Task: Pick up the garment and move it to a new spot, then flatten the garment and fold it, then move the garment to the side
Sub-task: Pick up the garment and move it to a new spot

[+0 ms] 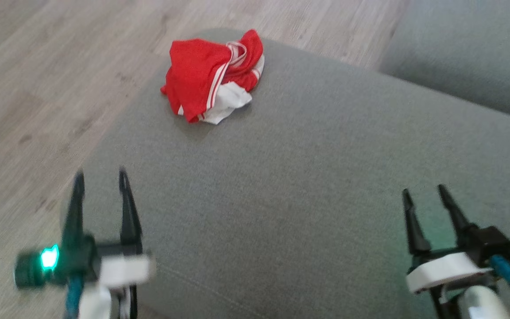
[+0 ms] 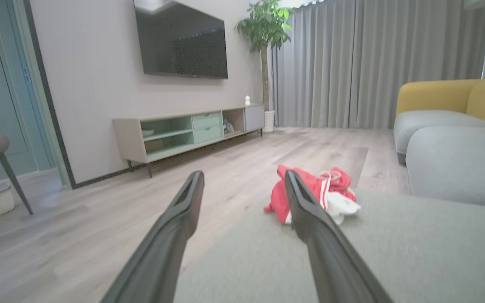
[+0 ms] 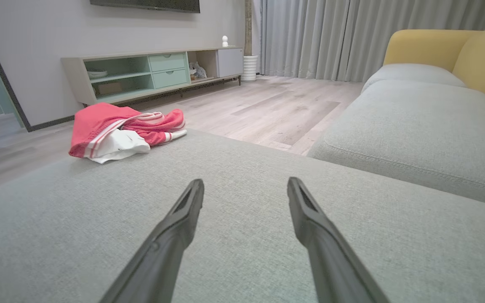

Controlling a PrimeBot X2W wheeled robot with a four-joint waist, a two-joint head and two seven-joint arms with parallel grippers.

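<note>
- Garment (image 1: 213,75) lay crumpled, red with white stripes and a white patch, near the far edge of the grey cushion (image 1: 317,177), at 12 o'clock in the head view.
- Left gripper (image 1: 100,173) hovered at the cushion's near left edge, fingers apart and empty. The garment sat well apart, between its 1 and 2 o'clock.
- Right gripper (image 1: 424,190) hovered over the near right side, fingers apart and empty. The garment lay well apart at its 10 o'clock.
</note>
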